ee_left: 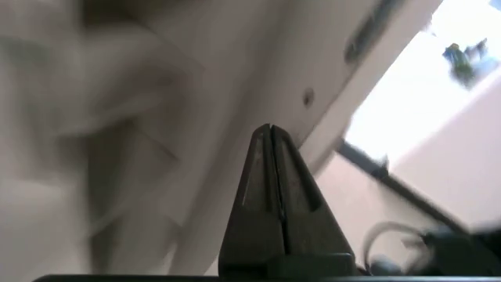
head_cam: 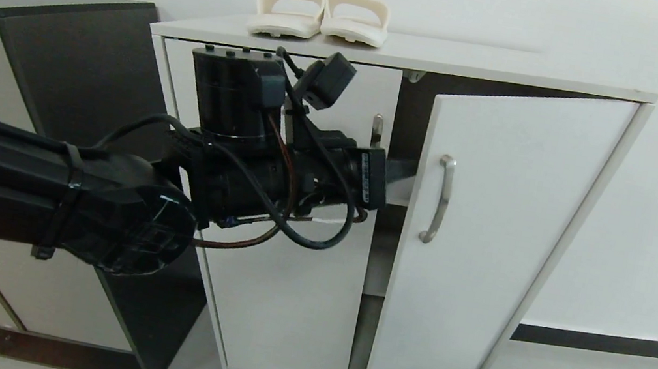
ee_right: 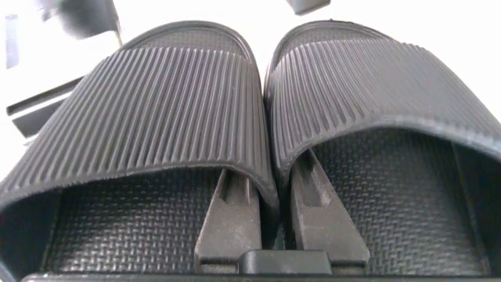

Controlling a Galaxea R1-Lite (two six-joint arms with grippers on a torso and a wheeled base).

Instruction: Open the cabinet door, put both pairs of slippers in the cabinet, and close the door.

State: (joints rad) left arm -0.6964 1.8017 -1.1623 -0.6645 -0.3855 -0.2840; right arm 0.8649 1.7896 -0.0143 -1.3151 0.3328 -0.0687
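Now the black slippers (ee_right: 258,117) are pinched by the right gripper (ee_right: 270,178). One finger is tucked inside each shoe, and the two touching side walls are squeezed between. They look light, soft and bendy, with ribbed tops that should not slip, so a gentle squeeze is likely enough. The cream slippers (head_cam: 320,11) are seen side by side on top of the cabinet (head_cam: 485,71); the same middle pinch could be used. The left gripper (ee_left: 270,157), fingers pressed together on nothing, is tucked behind the edge of the part-open right door (head_cam: 490,250).
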